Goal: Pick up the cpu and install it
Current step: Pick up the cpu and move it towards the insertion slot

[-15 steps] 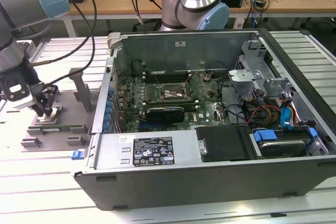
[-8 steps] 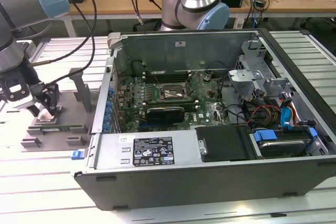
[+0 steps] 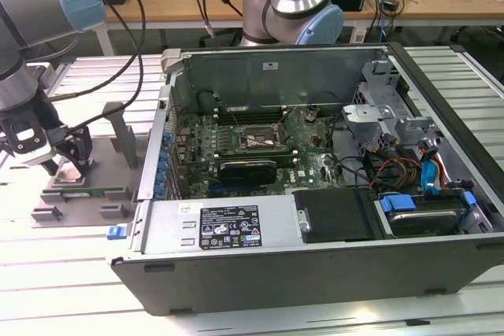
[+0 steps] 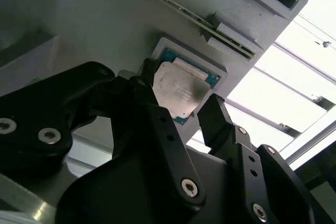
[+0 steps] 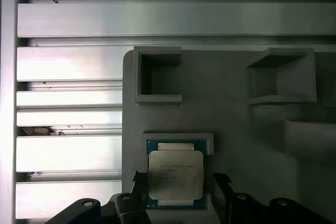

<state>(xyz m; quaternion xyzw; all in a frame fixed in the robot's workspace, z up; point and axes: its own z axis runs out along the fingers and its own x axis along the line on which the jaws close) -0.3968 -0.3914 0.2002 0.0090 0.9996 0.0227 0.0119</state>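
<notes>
The claw [image 5: 179, 182] is hanging low over the grey fixture plate [image 5: 247, 145] with its jaws spread, and its two black fingers [image 5: 137, 182] are standing one on each side of the cpu [image 5: 175, 174]. The cpu is lying flat between the fingertips, pale silver top upward, in a shallow square recess of the plate, with a thin green border showing around the metal lid. In both wrist views the fingertips are sitting just beside the chip's opposite edges; whether they are touching it cannot be told. Beyond the claw, farther along the plate, two hollow upright blocks [image 5: 157, 74] are standing side by side. In the second wrist view a long thin strip with a green edge [image 4: 178, 9] is running across the plate past the cpu. The plate is resting on the slatted aluminium worktop [image 5: 68, 103]. In the exterior view the claw is working at the exterior view's left, and the open computer case [image 3: 315, 234] is lying well apart from it toward the exterior view's right, with a dark socket frame [image 3: 256, 138] sitting on the board inside.
</notes>
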